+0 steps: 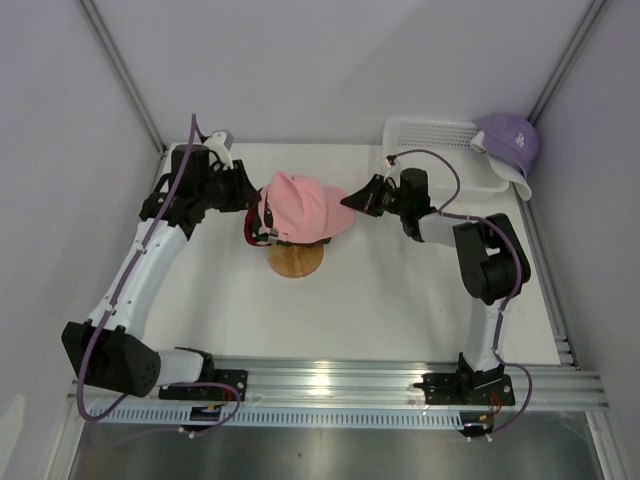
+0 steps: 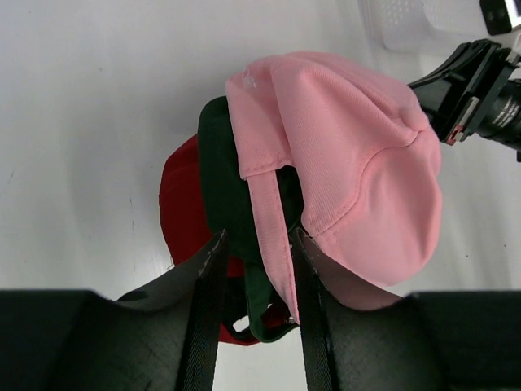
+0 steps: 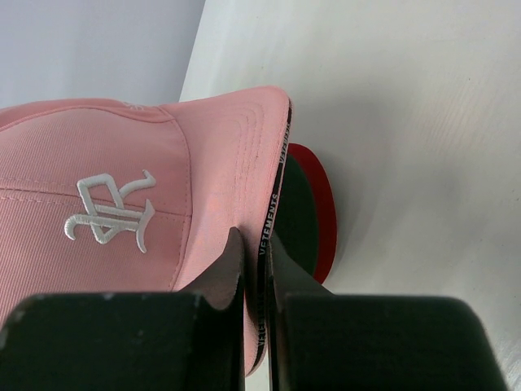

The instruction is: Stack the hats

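1. Right wrist view: the pink cap carries a white embroidered monogram on its front panel, which reads roughly as an "R" joined to a second letter. I cannot make out the second letter.
2. A black band runs along the pink brim's edge and is printed "VETEMENTS" in white capitals.
3. The right gripper has its jaws closed to a narrow slit, pinching that brim edge with the printed band between the fingers.
4. Below the pink brim, the red cap shows its brim, with the dark green cap's brim on top of it.
5. Left wrist view: the stack is pink cap on top, dark cap under it and red cap at the bottom.
6. The left gripper has its fingers partly apart, astride the pink back strap and the dark cap's rear edge. Whether they pinch the fabric cannot be told.
7. Top external view: the stack sits on the wooden stand at mid-table.
8. The left arm reaches forward with its wrist turned in towards the stack's left side. The right arm is elbow-up and reaches left to the brim.
9. The lavender cap rests on the right corner of the basket, well apart from the stack. Its white mark is too small to read.
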